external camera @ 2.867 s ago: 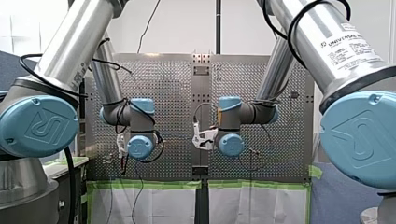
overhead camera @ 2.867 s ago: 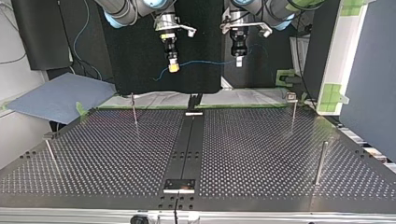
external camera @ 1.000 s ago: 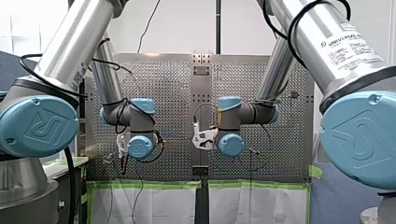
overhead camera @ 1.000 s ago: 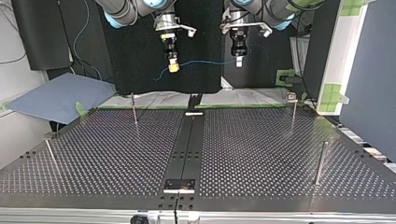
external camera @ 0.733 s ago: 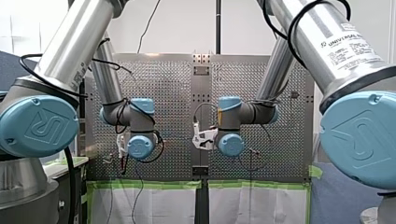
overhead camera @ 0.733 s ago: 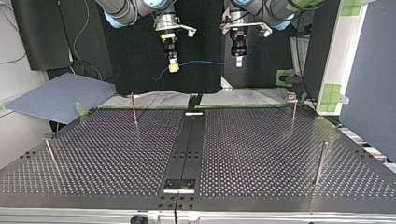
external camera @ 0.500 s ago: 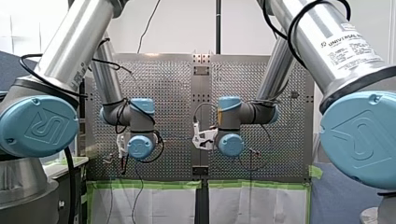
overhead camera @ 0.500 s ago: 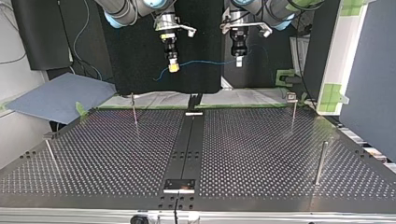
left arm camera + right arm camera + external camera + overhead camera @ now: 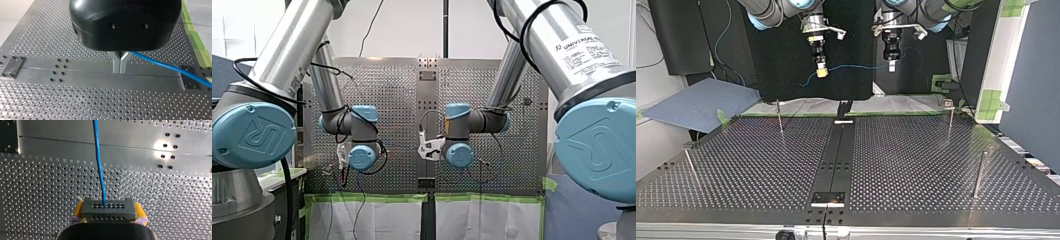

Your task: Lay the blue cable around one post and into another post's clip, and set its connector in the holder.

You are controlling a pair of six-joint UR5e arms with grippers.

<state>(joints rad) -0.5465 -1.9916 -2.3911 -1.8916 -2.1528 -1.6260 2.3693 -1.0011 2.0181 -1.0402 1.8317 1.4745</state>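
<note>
Top view: blue cable hangs in the upper middle of the frame, a near-level span between my two sets of fingers. It is high over the far edge of the table and touches no post. A loose tail droops from my right fingers toward the frame's left.

Right fingers: yellow pads, clenched on the blue cable. Right wrist view shows a grey perforated block seated between the pads, with the cable leaving it straight ahead. It may be the connector; cannot confirm.

Left fingers, right of centre in the frame: in the left wrist view the metal tips are pressed together and the cable runs out from them. Judged clenched on the cable.

Why held so: two grips set apart keep the span nearly straight, so it can be steered against a post as a line rather than flopping.

Table: thin posts stand well below, upper-left post and upper-right post, the latter with a small head that may be the clip. Holder not identified.

Judgement: routing not yet begun.
</note>
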